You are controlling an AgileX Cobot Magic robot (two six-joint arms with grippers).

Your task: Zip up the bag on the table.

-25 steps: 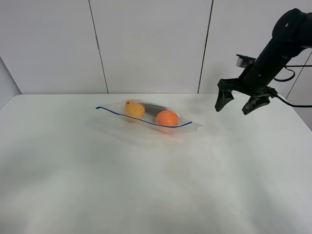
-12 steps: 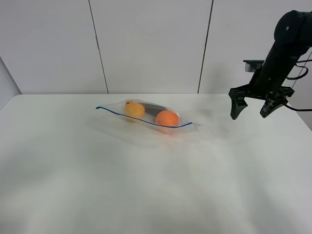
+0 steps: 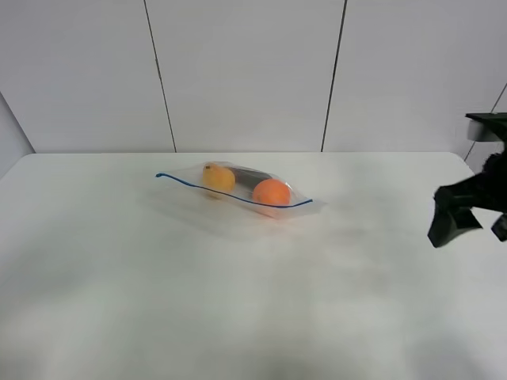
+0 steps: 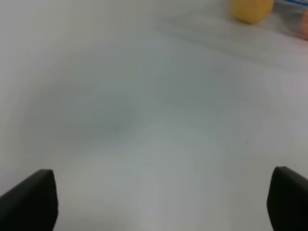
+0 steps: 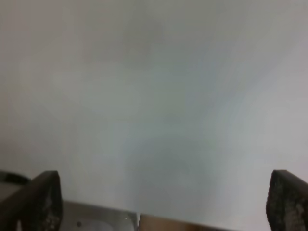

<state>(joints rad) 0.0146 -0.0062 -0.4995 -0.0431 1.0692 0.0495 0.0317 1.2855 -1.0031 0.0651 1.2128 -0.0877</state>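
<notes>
Bag (image 3: 234,190), clear and floppy, is seen in the exterior high view lying flat on the white table (image 3: 238,301), toward the far side and well apart from the right pincer (image 3: 474,222), which hangs over the table's right edge. The bag's long axis is laid at a slant: one end points to the far left, the other toward the near right, the side where that pincer hangs. A thin blue zip strip (image 3: 238,195) is run along the near long edge. A yellow-orange fruit (image 3: 219,177) is held in the far-left part and a deeper orange fruit (image 3: 272,192) in the near-right part. The right pincer is cut by the frame edge, its two dark fingers apart with nothing between them.

From the left wrist view, the left pincer (image 4: 162,202) is shown released, its two dark fingertips (image 4: 30,200) spread wide over bare table. Well ahead of it, the yellow fruit and a bit of the bag's clear plastic (image 4: 288,10) are glimpsed.

From the right wrist view, the right pincer (image 5: 165,204) is likewise shown released, fingertips (image 5: 36,199) far apart and empty, over blurred white surface. The bag is not caught in this view.
</notes>
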